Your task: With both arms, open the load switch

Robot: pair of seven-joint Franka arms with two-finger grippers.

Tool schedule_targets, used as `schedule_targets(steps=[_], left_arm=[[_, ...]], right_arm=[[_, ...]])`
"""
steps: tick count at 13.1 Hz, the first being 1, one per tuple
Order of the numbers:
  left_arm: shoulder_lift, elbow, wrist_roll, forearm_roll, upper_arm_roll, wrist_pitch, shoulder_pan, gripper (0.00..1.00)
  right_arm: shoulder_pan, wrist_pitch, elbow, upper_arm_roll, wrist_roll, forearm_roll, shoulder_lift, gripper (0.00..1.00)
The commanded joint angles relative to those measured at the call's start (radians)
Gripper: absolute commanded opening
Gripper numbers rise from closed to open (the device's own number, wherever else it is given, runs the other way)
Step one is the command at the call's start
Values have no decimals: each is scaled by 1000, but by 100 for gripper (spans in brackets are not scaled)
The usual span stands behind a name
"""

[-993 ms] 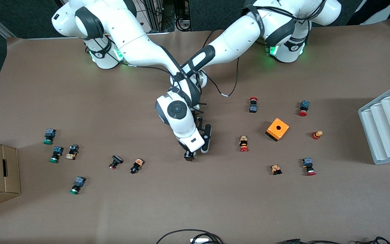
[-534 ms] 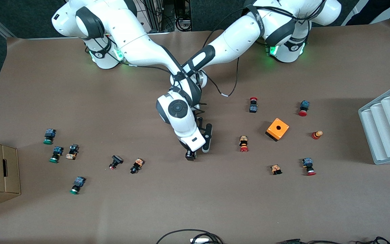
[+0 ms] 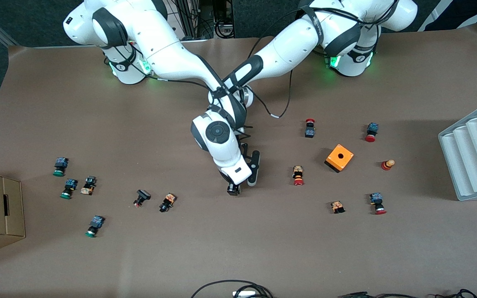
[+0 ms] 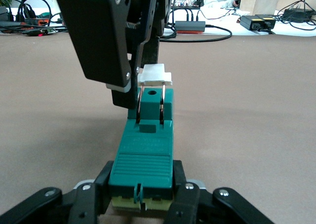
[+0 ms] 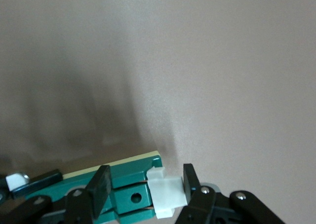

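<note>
Left wrist view: the left gripper [image 4: 141, 197] is clamping the load switch [image 4: 144, 150] steady while the right gripper [image 5: 144, 184], half-open, is straddling its white slider [image 5: 166, 194].

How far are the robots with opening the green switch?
Done: the left gripper is shut on the load switch, holding its one end above the table. In hand: the right gripper has its fingers around the white sliding piece at the other end. Left: pulling that piece out; it looks only partly raised on its wires.
</note>
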Motion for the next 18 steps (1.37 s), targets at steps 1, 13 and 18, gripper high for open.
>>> schedule_targets(steps=[1, 13, 18], left_arm=[[15, 14, -20, 7, 6, -7, -29, 46], [15, 14, -20, 7, 6, -6, -29, 46], [15, 14, -20, 7, 6, -6, -29, 46]], right_arm=[[7, 12, 17, -13, 4, 32, 20, 66], [11, 2, 15, -13, 4, 32, 12, 65], [11, -1, 0, -13, 1, 30, 1, 63]])
